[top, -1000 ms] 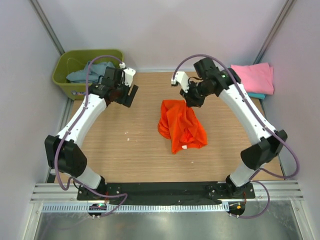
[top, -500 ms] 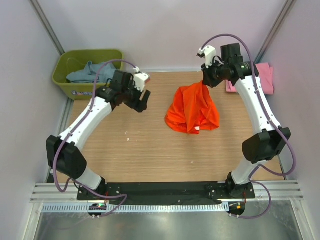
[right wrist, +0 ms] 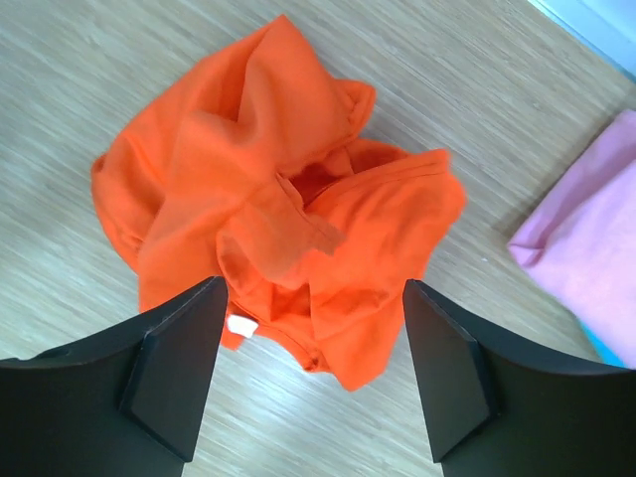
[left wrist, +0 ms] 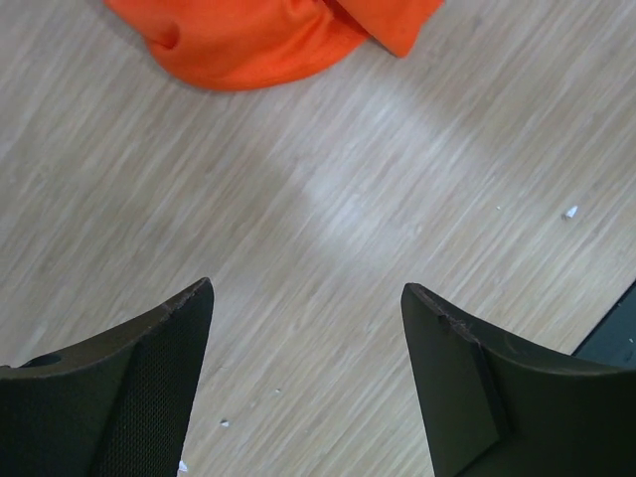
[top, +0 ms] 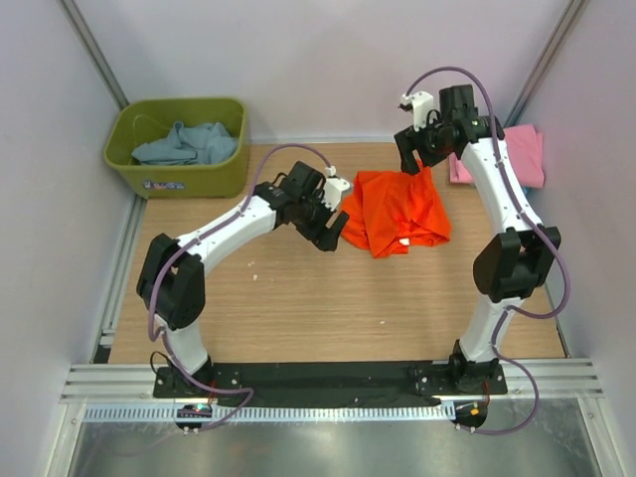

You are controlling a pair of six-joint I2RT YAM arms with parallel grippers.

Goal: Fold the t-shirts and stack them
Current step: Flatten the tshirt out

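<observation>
The orange t-shirt (right wrist: 288, 229) lies crumpled on the table (top: 298, 298), free beneath our spread right fingers (right wrist: 164, 383); our left fingers (left wrist: 119, 397), also spread, hover near its edge without touching.

We lose the orange t-shirt (left wrist: 248, 40) off-frame beyond the left gripper (left wrist: 306, 286). The pink t-shirt (right wrist: 586, 248) runs off right of the right gripper (right wrist: 313, 283).

Item count, by kind
T-shirts 4: orange t-shirt (top: 397, 211), pink t-shirt (top: 522, 154), teal t-shirt (right wrist: 621, 360) edge only, blue-grey t-shirt (top: 189, 142). Tubs 1: olive tub (top: 179, 177). Grippers 2: left gripper (left wrist: 306, 298), right gripper (right wrist: 313, 288).
</observation>
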